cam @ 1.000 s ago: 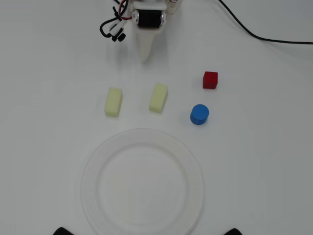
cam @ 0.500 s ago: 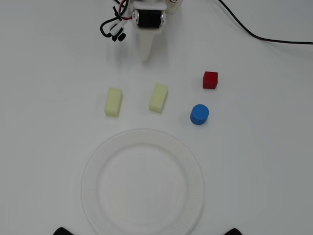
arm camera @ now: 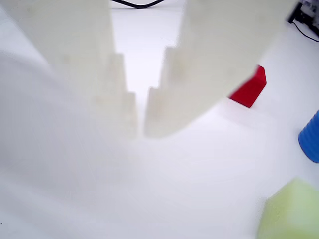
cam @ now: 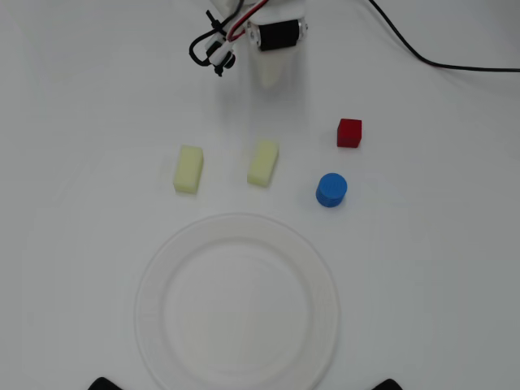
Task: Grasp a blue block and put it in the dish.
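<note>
The blue block (cam: 331,190) is a short blue cylinder standing on the white table, right of centre in the overhead view. It also shows at the right edge of the wrist view (arm camera: 311,142). The dish (cam: 154,301), a large white plate, lies empty below it and to the left. My gripper (cam: 271,80) hangs at the top of the table, well above and left of the blue block. In the wrist view its white fingertips (arm camera: 140,130) stand almost together with nothing between them.
A red cube (cam: 349,132) sits just above the blue block, seen also in the wrist view (arm camera: 249,88). Two pale yellow blocks (cam: 188,169) (cam: 263,162) lie above the dish. A black cable (cam: 439,61) runs across the top right.
The arm has swung to the right in the overhead view, and the gripper tip now sits further right and higher. The blocks and dish have not moved.
</note>
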Robot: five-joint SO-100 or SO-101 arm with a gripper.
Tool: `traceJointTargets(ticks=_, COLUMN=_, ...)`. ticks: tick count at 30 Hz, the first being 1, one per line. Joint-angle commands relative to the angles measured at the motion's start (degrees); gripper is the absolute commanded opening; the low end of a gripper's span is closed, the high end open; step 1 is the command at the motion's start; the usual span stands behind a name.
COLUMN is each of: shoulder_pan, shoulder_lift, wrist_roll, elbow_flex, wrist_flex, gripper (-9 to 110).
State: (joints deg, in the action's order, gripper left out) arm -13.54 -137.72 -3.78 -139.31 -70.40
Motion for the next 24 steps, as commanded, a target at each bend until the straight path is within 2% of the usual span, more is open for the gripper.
traceJointTargets(ticks=1, shoulder_pan=-3.2, shoulder_lift=9.0, wrist_roll=-1.4, elbow_flex=10.3, wrist_flex=-0.7, gripper=2)
traceJointTargets(ticks=13, shoulder_pan=-9.8, shoulder_lift=34.1, wrist_roll=-1.8, elbow_flex=34.4, wrist_flex=-0.7, gripper=30)
traceJointTargets(ticks=24, shoulder_pan=-12.9, shoulder_lift=51.2, wrist_roll=-0.5, elbow_flex=48.3, wrist_flex=-0.6, gripper=33)
